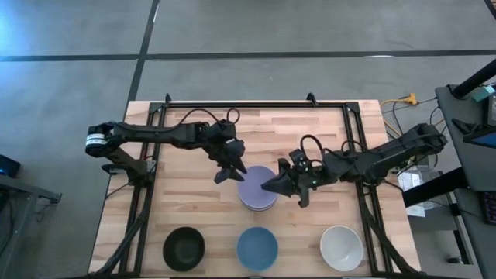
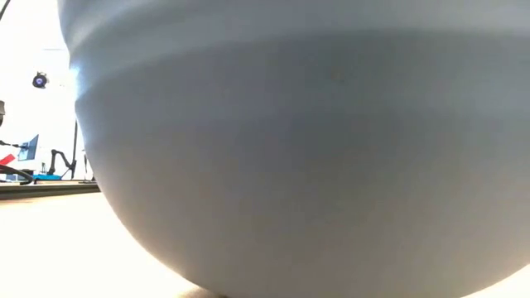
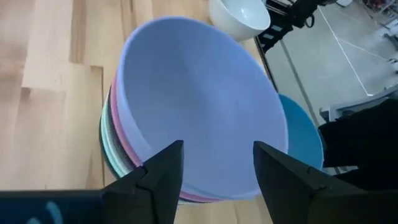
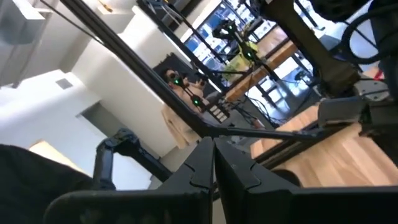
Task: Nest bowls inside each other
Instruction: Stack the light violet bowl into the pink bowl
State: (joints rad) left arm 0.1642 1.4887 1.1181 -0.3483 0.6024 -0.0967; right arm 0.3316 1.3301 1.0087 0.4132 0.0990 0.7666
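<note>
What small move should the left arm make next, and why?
Probably lift clear and head for a loose bowl, perhaps the black bowl. The left gripper hangs open above the stack, whose top lavender bowl sits nested and free of its fingers.

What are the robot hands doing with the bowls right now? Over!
Left gripper open above the lavender bowl topping the stack. Right gripper shut beside it. Black bowl, blue bowl, white bowl not nested.

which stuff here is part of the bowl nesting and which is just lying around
Job: lavender bowl topping the stack; black bowl; blue bowl; white bowl.
Lying about: yellow cable and black stand, both off the table.
</note>
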